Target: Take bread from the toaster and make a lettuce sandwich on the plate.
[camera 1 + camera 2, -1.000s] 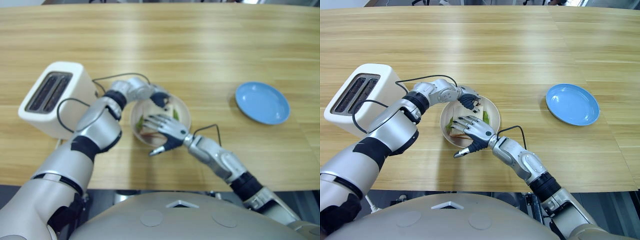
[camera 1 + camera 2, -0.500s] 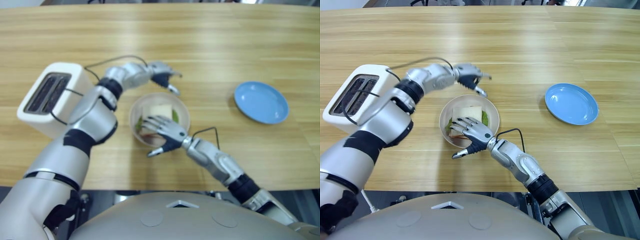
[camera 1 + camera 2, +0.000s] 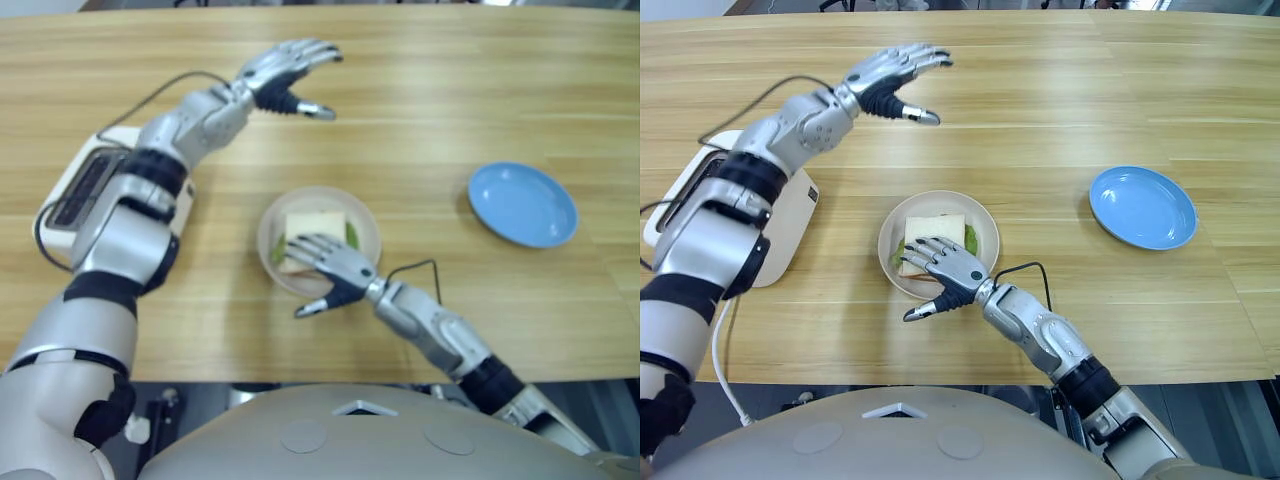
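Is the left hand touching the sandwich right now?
Apart. The right eye view shows the left hand open over bare table, well beyond the sandwich.

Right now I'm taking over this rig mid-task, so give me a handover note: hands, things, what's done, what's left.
Left hand: open, holding nothing, high above the table beyond the toaster.
Right hand: open, fingers spread over the near edge of the sandwich.
Things: bread over lettuce on the cream plate; blue plate to its right.
Done: sandwich looks assembled.
Left: probably only clearing the right hand away.
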